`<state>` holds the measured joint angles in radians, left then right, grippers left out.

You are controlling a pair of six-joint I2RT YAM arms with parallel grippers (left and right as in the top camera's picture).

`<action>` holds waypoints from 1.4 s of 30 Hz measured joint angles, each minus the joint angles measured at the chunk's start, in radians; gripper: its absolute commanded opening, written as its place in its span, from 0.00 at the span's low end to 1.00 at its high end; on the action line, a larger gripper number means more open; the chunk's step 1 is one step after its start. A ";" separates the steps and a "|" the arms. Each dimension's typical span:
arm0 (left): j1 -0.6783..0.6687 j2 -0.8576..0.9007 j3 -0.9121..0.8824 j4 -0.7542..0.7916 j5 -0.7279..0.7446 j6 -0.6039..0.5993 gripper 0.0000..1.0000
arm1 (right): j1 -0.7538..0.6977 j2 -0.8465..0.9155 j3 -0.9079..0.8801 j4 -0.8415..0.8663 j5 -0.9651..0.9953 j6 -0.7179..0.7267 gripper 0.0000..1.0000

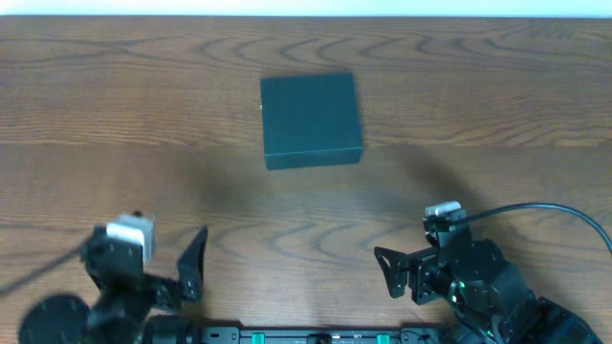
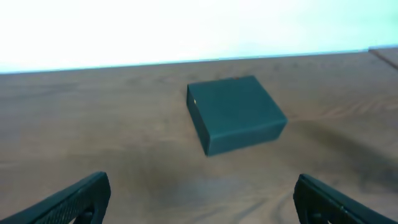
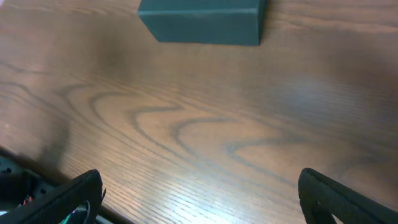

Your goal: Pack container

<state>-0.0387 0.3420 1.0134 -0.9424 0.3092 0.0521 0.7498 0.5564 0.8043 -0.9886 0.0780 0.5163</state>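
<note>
The container [image 1: 311, 118] is a dark teal-black matte box with its lid shut, lying on the wooden table at the middle back. It shows in the left wrist view [image 2: 235, 112] straight ahead and in the right wrist view [image 3: 202, 20] at the top edge. My left gripper [image 1: 194, 265] is open and empty near the front left, well short of the box; it shows in its own view [image 2: 202, 199]. My right gripper [image 1: 387, 271] is open and empty near the front right, also in its own view [image 3: 199, 196]. No snack packets are in view.
The wooden table [image 1: 115, 124] runs the whole width. A black cable [image 1: 545, 208] loops from the right arm toward the right edge. The arm bases [image 1: 316, 334] sit along the front edge.
</note>
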 measured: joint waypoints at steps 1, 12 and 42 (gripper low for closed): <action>0.001 -0.041 -0.038 0.012 -0.002 -0.007 0.95 | 0.000 0.000 0.000 -0.001 -0.001 0.000 0.99; 0.003 -0.313 -0.535 0.288 0.026 -0.176 0.95 | 0.000 0.000 0.000 -0.001 -0.001 0.000 0.99; 0.004 -0.326 -0.871 0.528 0.036 -0.211 0.95 | 0.000 0.000 -0.001 -0.002 0.000 0.000 0.99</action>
<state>-0.0345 0.0158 0.1425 -0.4141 0.3450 -0.1589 0.7498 0.5560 0.8036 -0.9901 0.0776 0.5163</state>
